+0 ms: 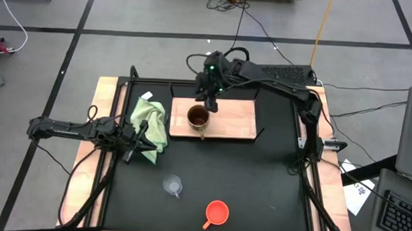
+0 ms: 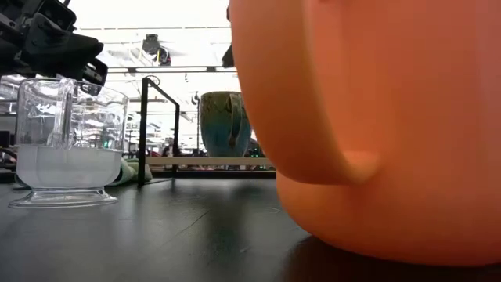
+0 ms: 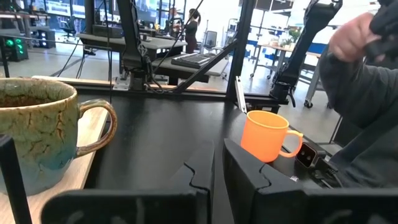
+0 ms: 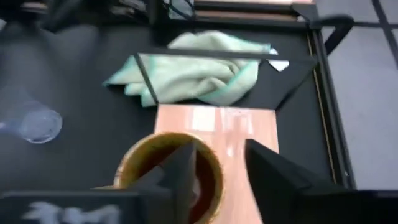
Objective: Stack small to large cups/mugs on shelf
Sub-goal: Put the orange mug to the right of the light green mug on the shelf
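Nearest the table's front edge stands the orange cup [image 1: 217, 213], upright on the black tabletop [image 1: 259, 180], with the clear cup [image 1: 172, 185] a little farther back and to its left, apart from it. Farther in, the left gripper [image 1: 136, 142] rests low beside the green cloth [image 1: 151, 122], its fingers pressed nearly together and holding nothing. Beyond, the brown mug [image 1: 198, 117] stands on the wooden shelf [image 1: 233, 121]; the right gripper [image 1: 209, 102] hangs just above it, fingers spread, one over the rim.
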Motion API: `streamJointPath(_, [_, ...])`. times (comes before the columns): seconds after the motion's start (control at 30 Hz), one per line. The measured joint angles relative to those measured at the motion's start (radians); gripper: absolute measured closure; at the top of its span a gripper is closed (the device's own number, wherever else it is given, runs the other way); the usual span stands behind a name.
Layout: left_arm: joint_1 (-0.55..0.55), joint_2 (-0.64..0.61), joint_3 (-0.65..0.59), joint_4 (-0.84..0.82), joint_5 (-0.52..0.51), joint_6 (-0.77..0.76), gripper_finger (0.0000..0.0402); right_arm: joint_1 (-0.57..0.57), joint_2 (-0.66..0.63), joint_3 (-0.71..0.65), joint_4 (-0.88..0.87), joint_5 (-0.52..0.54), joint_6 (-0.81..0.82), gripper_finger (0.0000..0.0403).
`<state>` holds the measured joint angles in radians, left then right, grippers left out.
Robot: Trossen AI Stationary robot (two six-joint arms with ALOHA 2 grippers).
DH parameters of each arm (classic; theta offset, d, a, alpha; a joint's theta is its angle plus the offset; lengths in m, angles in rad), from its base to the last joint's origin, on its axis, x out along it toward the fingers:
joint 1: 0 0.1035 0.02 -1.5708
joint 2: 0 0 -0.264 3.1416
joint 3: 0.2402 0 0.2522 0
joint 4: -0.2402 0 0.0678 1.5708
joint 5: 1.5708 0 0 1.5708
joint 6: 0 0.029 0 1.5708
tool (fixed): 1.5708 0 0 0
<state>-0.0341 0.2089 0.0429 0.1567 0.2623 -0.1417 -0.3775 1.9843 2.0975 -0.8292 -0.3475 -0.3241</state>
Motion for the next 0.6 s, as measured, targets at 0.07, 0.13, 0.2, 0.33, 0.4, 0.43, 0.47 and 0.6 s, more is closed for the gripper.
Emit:
streamJointPath(0.07, [0.000,0.000,0.000,-0.002,0.000,0.000,0.0369,0.002,-0.028,0.000,-0.024,-0.022,-0.001,0.0318])
streamJointPath(0.13, [0.000,0.000,0.000,-0.003,0.000,0.000,0.0369,0.015,-0.053,0.001,-0.034,-0.021,-0.001,0.0367])
streamJointPath(0.2, [0.000,0.000,0.000,-0.003,0.000,0.000,0.0369,0.036,-0.076,0.001,-0.060,-0.021,-0.004,0.0392])
streamJointPath(0.33, [0.000,0.000,0.000,-0.003,0.000,0.000,0.0369,0.091,-0.120,0.001,-0.083,-0.017,0.006,0.0398])
streamJointPath(0.4, [0.000,0.000,0.000,-0.004,0.000,0.000,0.0369,0.126,-0.144,0.001,-0.095,-0.016,0.008,0.0401])
streamJointPath(0.43, [0.000,0.000,0.000,-0.004,0.000,0.000,0.0369,0.147,-0.156,0.000,-0.105,-0.010,0.009,0.0401])
streamJointPath(0.47, [0.000,0.000,0.000,-0.004,0.000,0.000,0.0369,0.170,-0.170,-0.011,-0.098,0.016,0.015,0.0402])
streamJointPath(0.6, [0.000,0.000,0.000,-0.002,0.000,0.000,0.0369,0.256,-0.257,-0.125,-0.038,0.127,0.033,0.0402])
